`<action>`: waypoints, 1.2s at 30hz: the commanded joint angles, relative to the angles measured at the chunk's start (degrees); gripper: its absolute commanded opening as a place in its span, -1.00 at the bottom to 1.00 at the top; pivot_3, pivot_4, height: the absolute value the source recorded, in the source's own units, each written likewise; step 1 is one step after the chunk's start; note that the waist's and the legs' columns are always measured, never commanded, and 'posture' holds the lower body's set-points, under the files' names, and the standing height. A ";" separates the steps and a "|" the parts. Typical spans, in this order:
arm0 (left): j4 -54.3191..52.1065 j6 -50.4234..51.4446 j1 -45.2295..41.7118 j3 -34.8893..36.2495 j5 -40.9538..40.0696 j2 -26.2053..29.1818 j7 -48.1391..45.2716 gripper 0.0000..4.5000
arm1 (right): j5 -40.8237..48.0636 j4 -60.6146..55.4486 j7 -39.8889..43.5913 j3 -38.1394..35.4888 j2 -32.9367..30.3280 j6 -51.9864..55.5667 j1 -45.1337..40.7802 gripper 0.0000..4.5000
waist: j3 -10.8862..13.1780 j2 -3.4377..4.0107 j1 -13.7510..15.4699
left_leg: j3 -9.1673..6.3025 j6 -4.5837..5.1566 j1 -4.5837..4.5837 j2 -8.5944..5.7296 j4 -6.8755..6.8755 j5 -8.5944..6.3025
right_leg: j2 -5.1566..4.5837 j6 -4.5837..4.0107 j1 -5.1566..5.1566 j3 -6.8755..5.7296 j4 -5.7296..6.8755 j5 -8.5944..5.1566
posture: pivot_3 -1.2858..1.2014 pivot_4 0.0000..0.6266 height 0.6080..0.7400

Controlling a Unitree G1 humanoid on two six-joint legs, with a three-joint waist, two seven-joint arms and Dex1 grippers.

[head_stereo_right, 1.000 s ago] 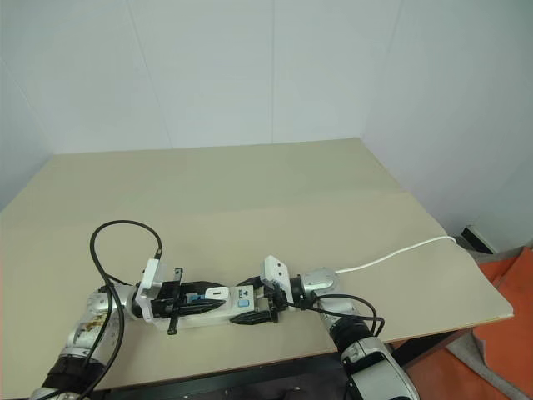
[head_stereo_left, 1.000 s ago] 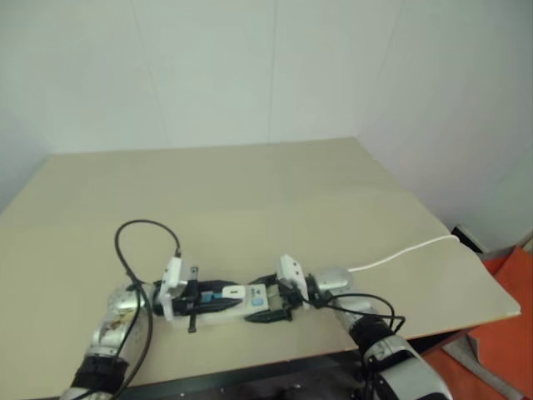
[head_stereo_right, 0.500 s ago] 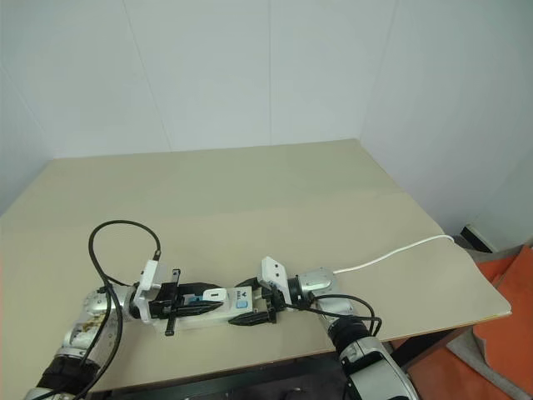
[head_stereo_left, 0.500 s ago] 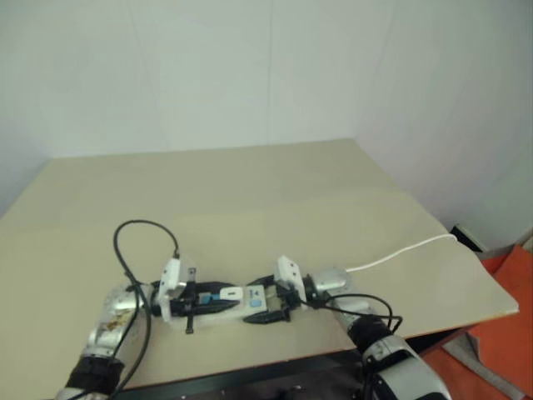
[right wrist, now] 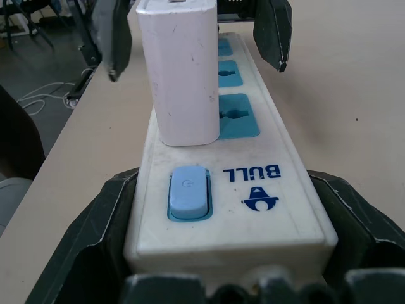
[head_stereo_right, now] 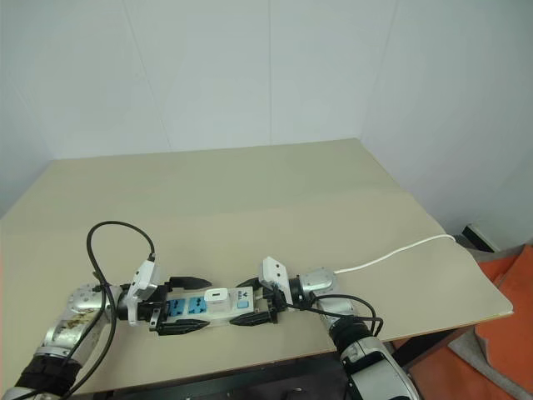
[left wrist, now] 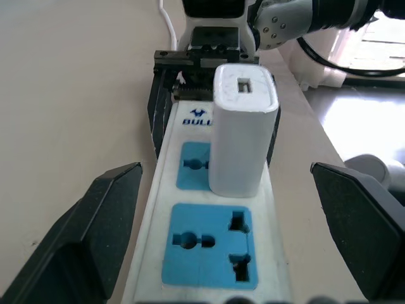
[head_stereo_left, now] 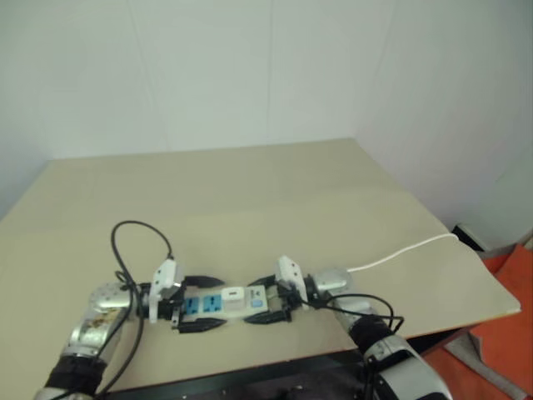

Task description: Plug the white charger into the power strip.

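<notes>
White charger (left wrist: 243,130): small white block, standing upright in the power strip, seated in the blue socket nearest the switch end; a small rectangular port on its top face.
Power strip (head_stereo_right: 208,304): long white bar lying flat near the front edge of the table, running left to right; two blue socket faces uncovered toward the left end, the third partly covered by the charger.
Switch (right wrist: 188,190): pale blue button at the right end of the strip, beside blue lettering and just past the charger.
Cord (head_stereo_right: 391,254): thin and white, trailing from behind the right gripper across the table toward the far right edge.
Right gripper (head_stereo_right: 254,304): black fingers clamped on the switch end of the strip, one against each long side.
Left gripper (head_stereo_right: 185,305): fingers spread wide, one on either side of the strip's left end, apart from the strip's sides and holding nothing; charger well clear of both fingers.
Left gripper's cable (head_stereo_right: 100,242): black loop rising from the wrist and arching over the table.
Table (head_stereo_right: 250,192): light beige, with bare surface behind the strip.
Surroundings: plain white walls behind the table; orange floor (head_stereo_right: 500,350) at the lower right, past the table's corner.
</notes>
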 commanded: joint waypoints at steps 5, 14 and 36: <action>-8.57 14.54 -5.92 3.79 -3.68 7.93 2.70 1.00 | -1.09 1.75 1.05 1.71 0.11 0.75 1.27 0.99 | 0.20 -0.38 -0.01 | -0.06 0.00 -0.08 0.03 -0.01 0.00 | 0.03 0.00 -0.03 -0.05 -0.03 0.00 | 0.03 -0.52 1.00; -12.27 17.87 -6.23 6.10 -4.98 9.81 4.24 1.00 | 0.06 -2.81 1.42 0.55 -2.06 1.65 1.51 0.99 | 0.40 -0.47 0.19 | -0.03 -0.02 -0.12 0.04 -0.03 -0.01 | 0.02 0.00 -0.04 -0.04 -0.11 0.00 | 0.03 -0.52 1.00; -21.63 20.64 12.15 22.95 -7.30 19.35 6.59 1.00 | 12.15 -30.40 1.49 -13.43 -28.75 13.81 10.11 0.99 | 0.61 -0.46 3.12 | 0.12 0.01 -1.40 -0.03 0.13 -0.03 | -0.09 0.15 -1.14 -0.02 -0.15 -0.05 | 0.03 -0.52 1.00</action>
